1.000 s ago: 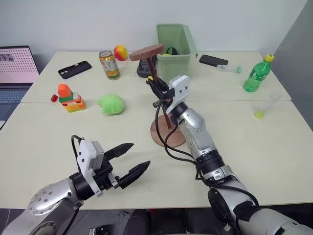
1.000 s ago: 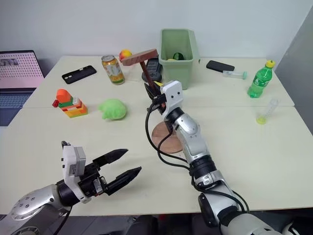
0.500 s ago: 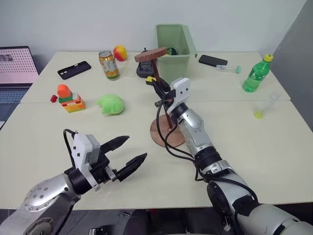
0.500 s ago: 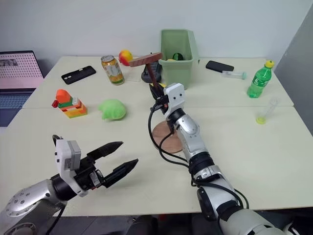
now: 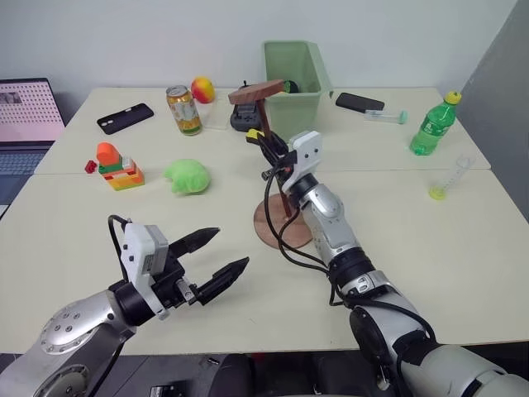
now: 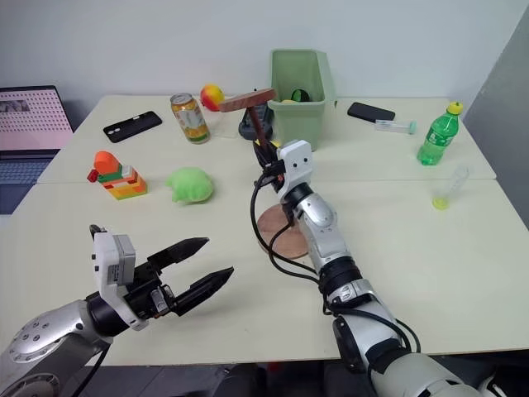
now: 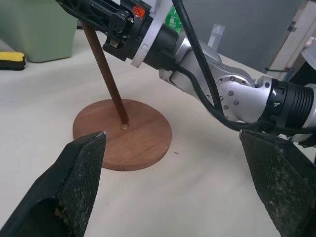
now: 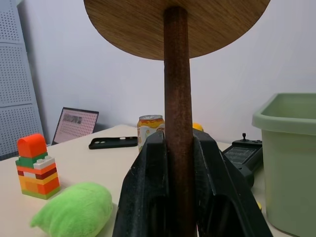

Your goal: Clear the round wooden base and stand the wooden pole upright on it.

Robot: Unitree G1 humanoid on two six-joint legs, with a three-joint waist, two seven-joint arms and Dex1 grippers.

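1. While the left gripper (image 5: 216, 255) hovers low over the table with its fingers spread wide and nothing between them, the action sits off to its right.
2. Ahead of those spread fingers lies the base (image 7: 123, 134), flat on the table, bare on top, nothing left to clear by the look of it.
3. On to the pole (image 5: 273, 149): its lower tip sits at the base's centre hole, touching or just in it, and it leans, disc end up and tilted towards the green bin (image 5: 294, 76).
4. The right gripper (image 8: 178, 148) is clenched on the pole partway up, fingers pressed on either side of the rod, the disc above them.
5. My read: clearing is done and we are in the seating step, tip at the hole but the pole not yet upright.
6. The next move calls for swinging the top over until the rod stands straight above the hole, pressing it in, and only then letting go; release it tilted and it may topple.
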